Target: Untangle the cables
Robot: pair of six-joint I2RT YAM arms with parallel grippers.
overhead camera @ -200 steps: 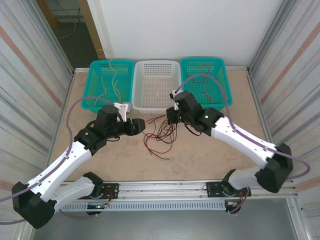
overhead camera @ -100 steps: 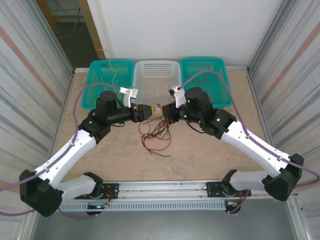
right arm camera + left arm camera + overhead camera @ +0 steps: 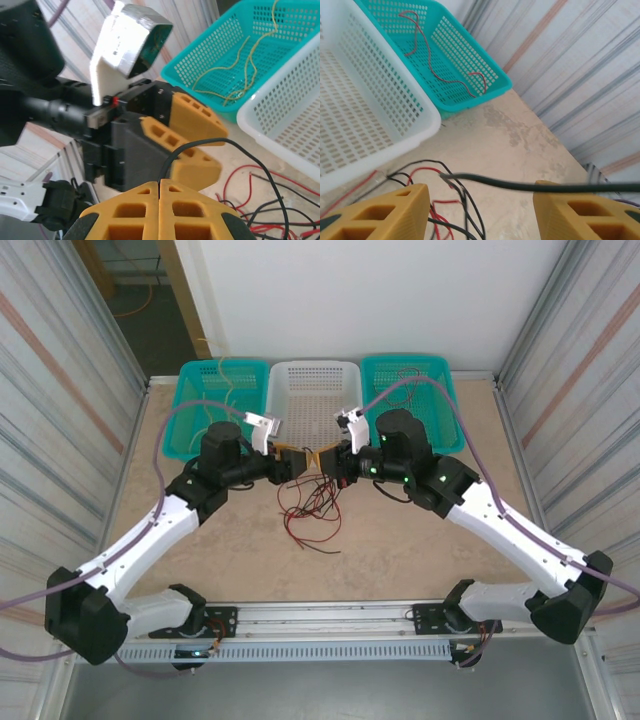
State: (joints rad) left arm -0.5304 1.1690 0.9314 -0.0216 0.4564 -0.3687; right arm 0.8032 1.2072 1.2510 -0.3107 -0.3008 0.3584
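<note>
A tangle of red and black cables [image 3: 315, 508] lies on the table in front of the white basket [image 3: 312, 445]. My right gripper [image 3: 160, 186] is shut on a black cable [image 3: 200, 144], which arcs up from its fingertips and drops to the pile. My left gripper [image 3: 480, 202] faces it, open. That black cable [image 3: 520, 186] crosses the gap between the yellow fingers [image 3: 390, 210], its bend toward the left finger. From above, the left gripper [image 3: 298, 462] and the right gripper [image 3: 329, 458] nearly meet over the pile.
Three baskets line the back edge. The left teal basket [image 3: 190, 425] holds yellow cables [image 3: 240, 65]. The right teal basket [image 3: 485, 95] holds a red cable [image 3: 440, 75]. Corrugated walls [image 3: 60, 420] close in both sides. Bare table [image 3: 400, 540] lies in front of the pile.
Both grippers have moved back toward the white basket and closer together. The left arm swung right and up, so its fingers now straddle the black cable held by the right gripper.
</note>
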